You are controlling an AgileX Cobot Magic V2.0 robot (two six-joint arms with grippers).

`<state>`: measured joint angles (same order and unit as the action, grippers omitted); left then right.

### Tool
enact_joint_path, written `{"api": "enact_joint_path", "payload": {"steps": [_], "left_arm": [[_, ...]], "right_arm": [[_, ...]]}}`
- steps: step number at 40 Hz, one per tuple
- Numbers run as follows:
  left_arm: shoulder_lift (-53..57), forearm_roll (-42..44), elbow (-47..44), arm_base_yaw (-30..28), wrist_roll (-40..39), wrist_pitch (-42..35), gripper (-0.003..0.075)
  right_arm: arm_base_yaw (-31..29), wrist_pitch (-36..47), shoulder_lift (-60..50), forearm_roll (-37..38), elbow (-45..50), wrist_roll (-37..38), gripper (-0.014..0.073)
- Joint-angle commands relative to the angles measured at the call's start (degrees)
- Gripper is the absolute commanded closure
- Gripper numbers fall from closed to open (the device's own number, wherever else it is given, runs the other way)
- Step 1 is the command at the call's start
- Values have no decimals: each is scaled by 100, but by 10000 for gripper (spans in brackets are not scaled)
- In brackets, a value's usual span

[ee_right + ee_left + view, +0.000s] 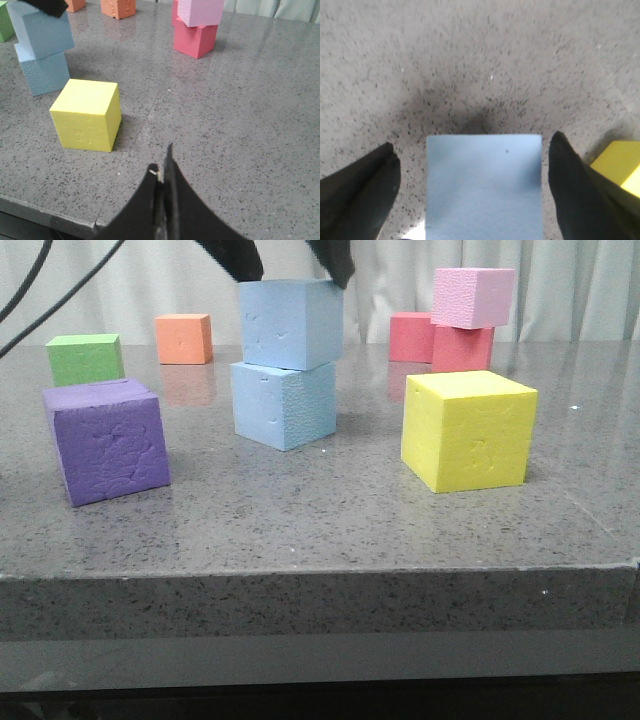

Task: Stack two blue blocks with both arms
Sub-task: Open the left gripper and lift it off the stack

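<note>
Two pale blue blocks stand stacked near the middle of the table: the upper blue block (290,323) rests on the lower blue block (284,403), a little offset and turned. My left gripper (288,268) hangs right above the stack, its black fingers on either side of the upper block's top. In the left wrist view the left gripper (472,141) is open, with table showing between each finger and the upper block (484,185). My right gripper (162,165) is shut and empty, well above the table's front right. The stack also shows in the right wrist view (42,30).
A yellow cube (468,430) stands right of the stack and a purple cube (107,440) to its left. At the back are a green cube (85,358), an orange cube (184,338), and a pink cube (472,297) on red cubes (460,347). The table edge (320,575) runs along the front.
</note>
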<state>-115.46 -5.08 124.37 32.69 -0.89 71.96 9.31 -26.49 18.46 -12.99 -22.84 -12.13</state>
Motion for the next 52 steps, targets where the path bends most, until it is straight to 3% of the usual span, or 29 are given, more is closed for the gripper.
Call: {"api": "enact_joint_path", "payload": {"steps": [1,9,13,16,22,27,42,52], "left_arm": [[393,-65,359,22,-14,101,132],[393,-65,590,22,-14,101,134],[393,-65,599,22,-14,101,171],[393,-65,599,22,-14,101,262],[393,-65,599,22,-14,101,554],[403,-65,599,22,-14,101,739],[933,-89,561,22,-14,101,741],[1882,294,-247,11,-14,101,741]], "right_arm": [[-35,436,33,-56,-140,-16,662],[-35,436,33,-56,-140,-16,662],[-35,436,33,-56,-140,-16,662],[-35,436,33,-56,-140,-16,662],[-35,443,33,-56,-140,-16,662],[-35,443,33,-56,-140,-16,662],[-35,450,33,-56,-140,-16,662],[-35,445,33,-56,-140,-16,662]]}}
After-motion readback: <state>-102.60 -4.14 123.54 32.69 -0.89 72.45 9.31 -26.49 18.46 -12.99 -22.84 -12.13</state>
